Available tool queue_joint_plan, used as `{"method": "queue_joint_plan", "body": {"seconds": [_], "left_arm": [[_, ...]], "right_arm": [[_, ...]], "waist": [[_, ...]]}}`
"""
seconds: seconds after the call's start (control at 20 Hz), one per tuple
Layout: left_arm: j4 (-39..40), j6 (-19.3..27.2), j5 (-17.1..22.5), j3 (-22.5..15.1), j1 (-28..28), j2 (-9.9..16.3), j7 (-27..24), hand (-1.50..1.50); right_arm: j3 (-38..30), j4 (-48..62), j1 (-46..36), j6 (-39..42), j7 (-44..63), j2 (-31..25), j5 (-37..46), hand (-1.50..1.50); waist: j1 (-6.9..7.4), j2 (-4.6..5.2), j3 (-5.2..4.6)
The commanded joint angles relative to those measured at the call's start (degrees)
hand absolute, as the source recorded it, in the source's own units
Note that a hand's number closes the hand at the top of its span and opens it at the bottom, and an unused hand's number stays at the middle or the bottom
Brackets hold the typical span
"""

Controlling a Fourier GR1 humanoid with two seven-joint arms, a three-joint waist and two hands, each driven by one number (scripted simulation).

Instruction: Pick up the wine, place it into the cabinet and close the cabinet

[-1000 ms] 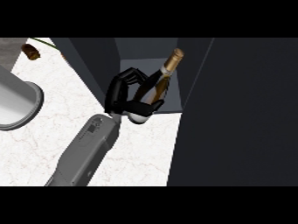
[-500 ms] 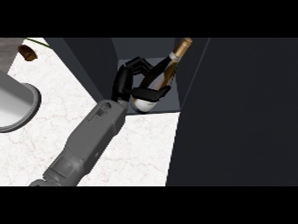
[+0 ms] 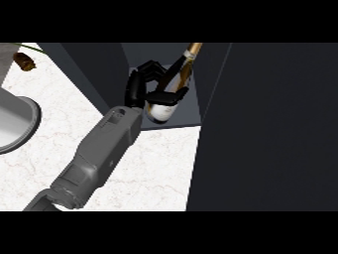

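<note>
Hand in view: we are seeing one black hand (image 3: 143, 89) on a grey forearm (image 3: 98, 154), entering from the lower left; which arm it is we cannot tell from this view, and we are treating it as the right.
Hand state: its fingers are curling round the body of the dark glass wine bottle with the white label and gold-foiled neck (image 3: 170, 89); we are reading this as a grasp not yet let go.
Bottle location: the bottle is sitting inside the opening of the dark grey cabinet (image 3: 105, 69), base near the cabinet floor (image 3: 179, 124), above the white marbled counter (image 3: 157, 168).
Bottle axis: its long axis is running from lower left to upper right, neck pointing up and away, tilted rather than upright.
Door: the large dark panel (image 3: 281, 129) at the right is, in our judgement, the open cabinet door.
Progress: we are judging pick-up done and placing nearly done; release, withdrawal and closing the door are remaining.
Other items: a grey cylindrical vessel (image 3: 3, 119) is standing at the left edge.
</note>
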Motion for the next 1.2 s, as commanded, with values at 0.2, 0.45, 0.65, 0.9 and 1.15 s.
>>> {"method": "queue_joint_plan", "body": {"seconds": [0.2, 0.45, 0.65, 0.9, 1.15], "left_arm": [[8.3, -0.5, 0.9, 3.6, -4.9, 0.1, -2.2, 1.5], [10.5, 2.0, 1.1, 5.1, -6.6, 1.1, -4.7, 1.5], [12.9, 3.6, -0.5, 4.3, -9.5, 2.1, -3.8, -1.5], [15.0, 6.2, -2.0, 3.7, -8.3, 3.2, -6.8, -1.5], [16.4, 6.8, -2.3, 4.0, -11.5, 5.6, -4.8, -1.5]], "right_arm": [[2.7, -5.8, 3.0, 1.1, 0.3, 0.4, -2.3, -1.5], [1.7, -6.6, 3.2, 2.2, -1.4, -0.1, -3.6, -1.5], [1.3, -6.4, 3.2, 2.7, -1.4, -0.3, -3.8, -1.5], [2.6, -6.6, 6.1, 3.1, -4.2, -0.2, -4.0, -1.5], [2.7, -5.5, 5.0, 4.4, -4.4, -0.5, -3.7, -1.5]], "waist": [[-0.29, 0.43, 0.01], [-1.67, 1.14, -0.02], [-1.87, 1.29, -0.05], [-2.28, 1.02, 0.02], [-2.01, 1.26, -0.04]]}}
